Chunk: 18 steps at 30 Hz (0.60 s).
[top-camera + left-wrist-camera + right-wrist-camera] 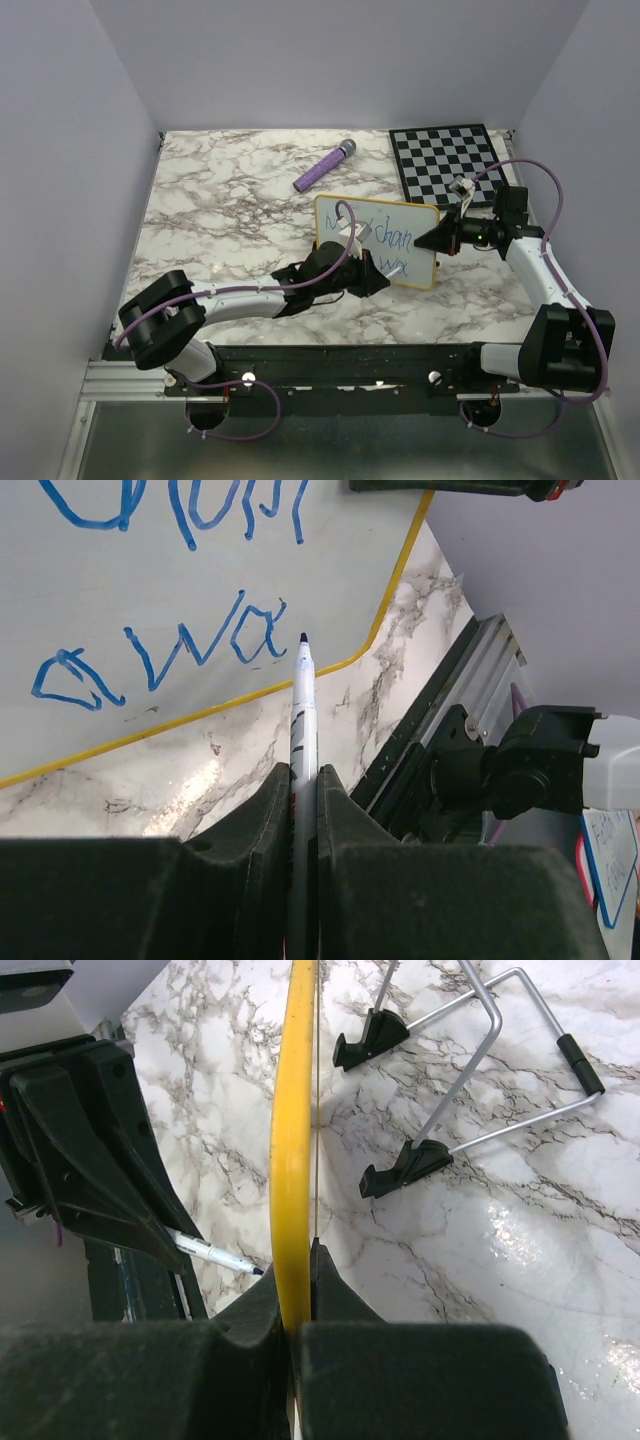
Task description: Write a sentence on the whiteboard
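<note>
Shows whiteboard [398, 216] propped mid-counter [220, 200], right edge pinched by right fingers [340, 1300]; left fingers [250, 820] clenched on marker [302, 720], tip just past "awa", so sentence [165, 655] seemingly unfinished.

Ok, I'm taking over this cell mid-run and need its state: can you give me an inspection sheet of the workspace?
surface: marble-patterned tabletop.
job's things: whiteboard standing near the middle, wire stand behind it; blue lettering on two lines, the lower reading "awa"; marker tip at the board's lower corner, contact unclear.
clutter: purple cylinder and checkered board at the far side.
jaws: left jaws shut on the marker; right jaws shut on the whiteboard's yellow frame.
cables: purple cables along both arms, one looping over the right arm.
surroundings: pale walls on three sides; metal rail at the near edge.
</note>
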Motion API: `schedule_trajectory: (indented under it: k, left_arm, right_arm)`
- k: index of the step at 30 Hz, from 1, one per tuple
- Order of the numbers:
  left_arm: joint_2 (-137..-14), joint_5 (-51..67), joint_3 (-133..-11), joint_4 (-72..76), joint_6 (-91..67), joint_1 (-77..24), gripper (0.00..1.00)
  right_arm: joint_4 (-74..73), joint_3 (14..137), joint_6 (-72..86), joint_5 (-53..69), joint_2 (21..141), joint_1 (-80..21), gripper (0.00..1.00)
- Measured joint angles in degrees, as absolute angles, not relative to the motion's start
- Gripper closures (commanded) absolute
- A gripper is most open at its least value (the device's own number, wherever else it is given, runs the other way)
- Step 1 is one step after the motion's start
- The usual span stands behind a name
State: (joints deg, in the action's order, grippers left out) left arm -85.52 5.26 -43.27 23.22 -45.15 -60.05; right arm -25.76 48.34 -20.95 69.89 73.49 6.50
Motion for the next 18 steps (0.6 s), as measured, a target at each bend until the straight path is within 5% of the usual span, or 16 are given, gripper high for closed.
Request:
schedule_trajectory:
  k: [18]
  left_arm:
    - [-90.0, 4.8, -49.2, 23.5, -44.8, -60.1, 1.0]
  right_arm:
    - [-25.8, 48.3, -20.9, 69.9, 73.5, 6.5, 0.99]
